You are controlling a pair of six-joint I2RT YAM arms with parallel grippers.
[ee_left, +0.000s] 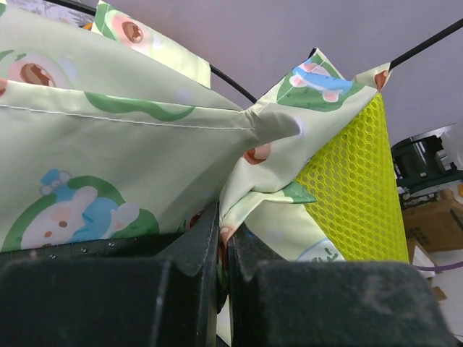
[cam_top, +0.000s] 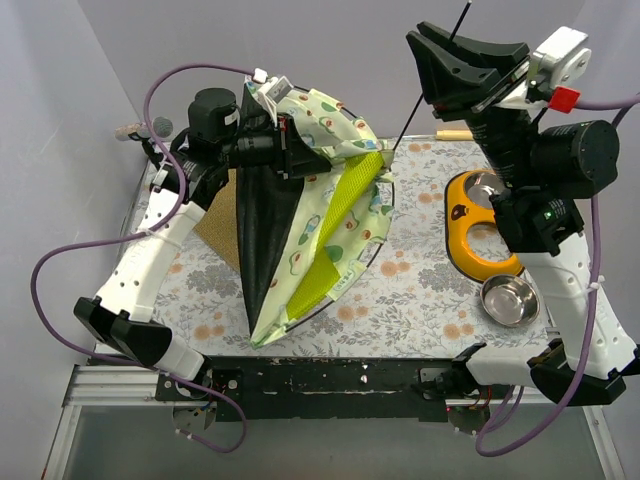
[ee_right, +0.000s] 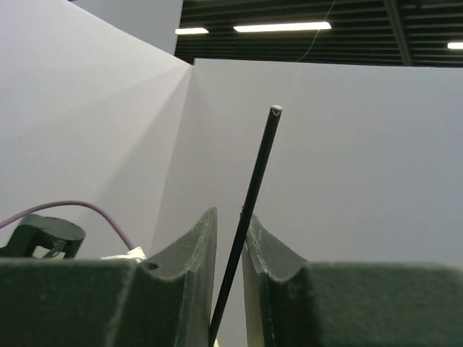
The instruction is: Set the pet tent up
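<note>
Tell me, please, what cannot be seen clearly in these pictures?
Brown mat: top view, mostly covered by the pet tent and left arm.
Orange feeder: top view, partly behind the right arm.
Pole: right wrist view, lower end cut off; whether the right end effector clamps it is unclear.

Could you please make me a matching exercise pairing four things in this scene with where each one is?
1 pet tent
2 black pole
3 loose steel bowl
4 orange feeder

A between the right gripper's fingers
B pinched in the left gripper
C on the table near the right arm's base
D table's right side, holding another bowl

Pairs: 1-B, 2-A, 3-C, 4-D
</note>
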